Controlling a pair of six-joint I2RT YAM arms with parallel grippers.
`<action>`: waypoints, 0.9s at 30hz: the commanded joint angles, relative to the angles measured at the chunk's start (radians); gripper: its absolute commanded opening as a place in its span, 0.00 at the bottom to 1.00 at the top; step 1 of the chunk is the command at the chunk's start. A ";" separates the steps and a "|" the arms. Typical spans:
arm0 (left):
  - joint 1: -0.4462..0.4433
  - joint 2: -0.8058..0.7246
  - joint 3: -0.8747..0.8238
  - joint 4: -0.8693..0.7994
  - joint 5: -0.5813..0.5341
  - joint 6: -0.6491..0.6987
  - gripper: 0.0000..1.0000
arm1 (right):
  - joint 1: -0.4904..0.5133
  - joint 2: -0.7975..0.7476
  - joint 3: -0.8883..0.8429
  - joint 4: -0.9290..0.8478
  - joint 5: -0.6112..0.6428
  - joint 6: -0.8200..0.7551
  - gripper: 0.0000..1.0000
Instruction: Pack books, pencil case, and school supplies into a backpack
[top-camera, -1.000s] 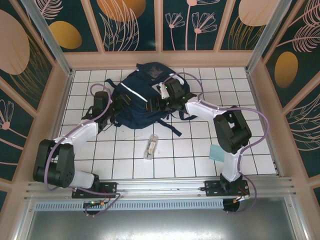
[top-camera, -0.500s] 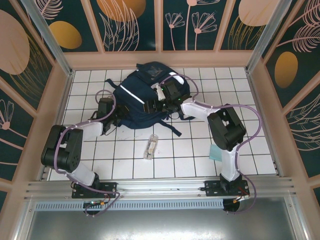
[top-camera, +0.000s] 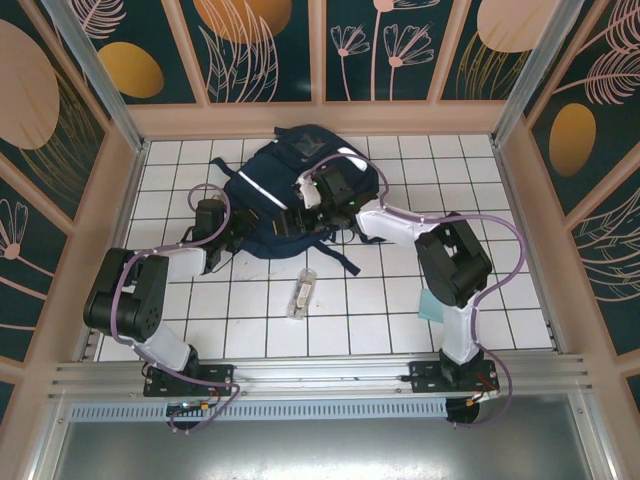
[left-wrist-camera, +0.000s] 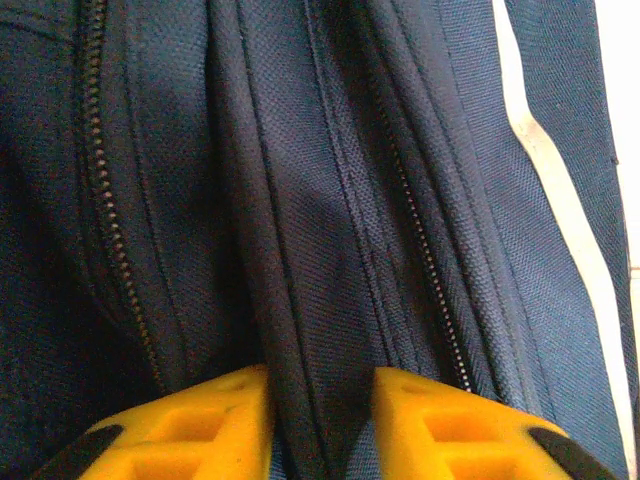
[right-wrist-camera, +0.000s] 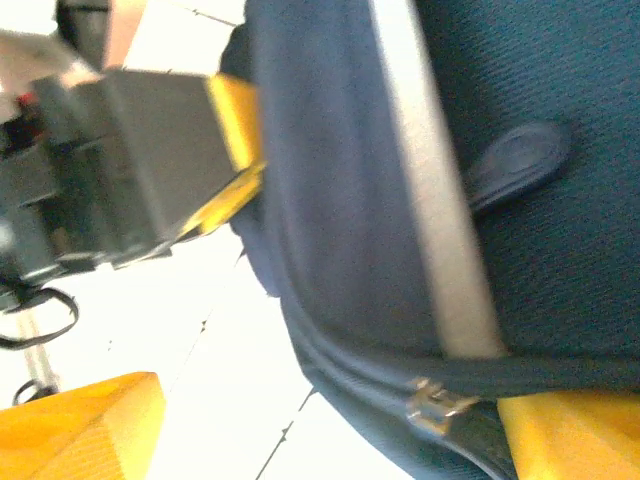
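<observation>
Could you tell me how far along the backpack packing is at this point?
Done: unclear, since the inside of the backpack is hidden. In hand: the left claw pinches a backpack fold, and the right claw is open at its zipper edge. Left: the clear plastic item and teal pad lie on the tiled floor.

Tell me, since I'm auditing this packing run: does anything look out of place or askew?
Nothing looks damaged. The backpack lies crumpled and askew, one strap trailing out; the clear tube and teal pad lie loose on the tiled floor outside it.
</observation>
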 joint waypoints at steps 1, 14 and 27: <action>-0.024 0.009 0.007 -0.040 0.050 -0.012 0.37 | 0.050 -0.065 -0.007 -0.042 -0.156 0.021 0.86; -0.027 -0.129 0.089 -0.301 -0.061 0.188 0.45 | -0.065 -0.206 -0.083 -0.066 0.176 0.059 0.85; -0.163 -0.191 0.188 -0.405 -0.006 0.185 0.50 | -0.163 -0.040 0.013 0.049 0.305 0.143 0.65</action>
